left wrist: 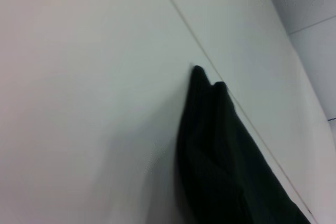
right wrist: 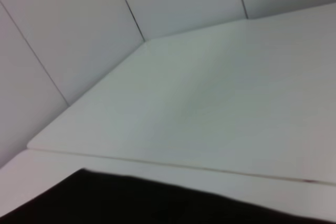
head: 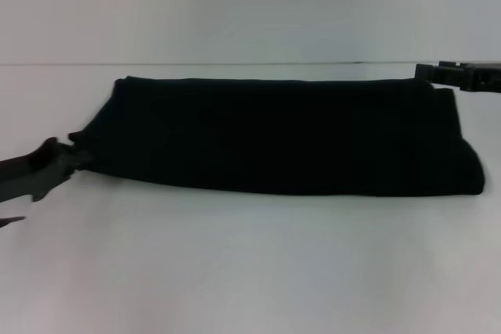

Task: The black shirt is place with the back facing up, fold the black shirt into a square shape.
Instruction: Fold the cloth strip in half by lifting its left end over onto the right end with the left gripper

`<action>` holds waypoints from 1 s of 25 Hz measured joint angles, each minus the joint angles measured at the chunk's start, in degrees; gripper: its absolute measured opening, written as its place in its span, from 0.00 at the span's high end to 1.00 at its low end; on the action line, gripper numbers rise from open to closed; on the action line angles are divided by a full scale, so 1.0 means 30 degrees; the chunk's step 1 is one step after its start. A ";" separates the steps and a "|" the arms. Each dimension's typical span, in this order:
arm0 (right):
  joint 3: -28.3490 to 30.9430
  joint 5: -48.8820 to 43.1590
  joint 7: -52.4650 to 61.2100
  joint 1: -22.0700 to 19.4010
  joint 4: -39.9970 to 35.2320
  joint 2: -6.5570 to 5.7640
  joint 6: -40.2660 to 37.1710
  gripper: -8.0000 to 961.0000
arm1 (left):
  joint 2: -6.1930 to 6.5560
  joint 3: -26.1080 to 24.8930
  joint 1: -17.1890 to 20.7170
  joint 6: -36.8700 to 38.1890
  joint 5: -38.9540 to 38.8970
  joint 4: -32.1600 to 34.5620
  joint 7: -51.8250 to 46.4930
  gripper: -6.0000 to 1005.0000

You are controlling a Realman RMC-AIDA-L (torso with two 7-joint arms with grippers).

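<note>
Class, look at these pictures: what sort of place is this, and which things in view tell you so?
Probably a robot test bench or lab rather than a home: a bare white table against plain panelled white walls, with only a folded black shirt and a left gripper and right gripper at its ends.

A plain lab-like test bay: bare white table (head: 250, 271) against panelled white walls (right wrist: 68, 30).

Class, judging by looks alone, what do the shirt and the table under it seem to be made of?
Shirt: soft matte black fabric, probably knit; it lies in rounded folds without shine. Table: smooth, hard white board, likely laminate; flat and even with a faint sheen.
</note>
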 joint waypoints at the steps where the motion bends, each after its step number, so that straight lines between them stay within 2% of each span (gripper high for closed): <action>1: 0.0000 0.0162 0.0002 0.0000 0.0001 -0.0002 0.0007 0.31 | -0.0006 -0.0010 0.0217 0.0222 -0.0103 0.0243 0.0150 0.97; 6: -0.0005 0.0883 0.0032 0.0000 0.0002 -0.0007 0.0326 0.32 | 0.0002 -0.1005 0.1768 0.1743 -0.0387 0.1840 0.0881 0.96; 11: -0.0015 0.1578 0.0049 -0.0017 0.0096 0.0064 0.0953 0.32 | 0.0342 -0.2830 0.3189 0.3130 0.0027 0.2972 0.1484 0.96; 16: -0.0036 0.1839 0.0054 -0.0038 0.0237 0.0211 0.1400 0.32 | 0.0731 -0.3329 0.4159 0.4460 0.0562 0.4782 0.1455 0.96; 20: -0.0022 0.1902 0.0055 -0.0320 0.0237 0.0281 0.1506 0.32 | 0.1083 -0.3493 0.3803 0.5641 0.0872 0.5404 0.1434 0.96; 23: -0.0014 0.2258 0.0050 -0.0796 0.0146 0.0297 0.1546 0.32 | 0.1331 -0.3399 0.2616 0.7121 0.0665 0.5161 0.1840 0.96; 24: -0.0016 0.2504 0.0029 -0.1014 0.0110 0.0291 0.1552 0.32 | 0.1451 -0.3321 0.1844 0.7828 0.0504 0.4835 0.2101 0.96; 25: -0.0013 0.2789 -0.0010 -0.1247 0.0073 0.0243 0.1642 0.32 | 0.1451 -0.3321 0.1844 0.7828 0.0504 0.4835 0.2101 0.96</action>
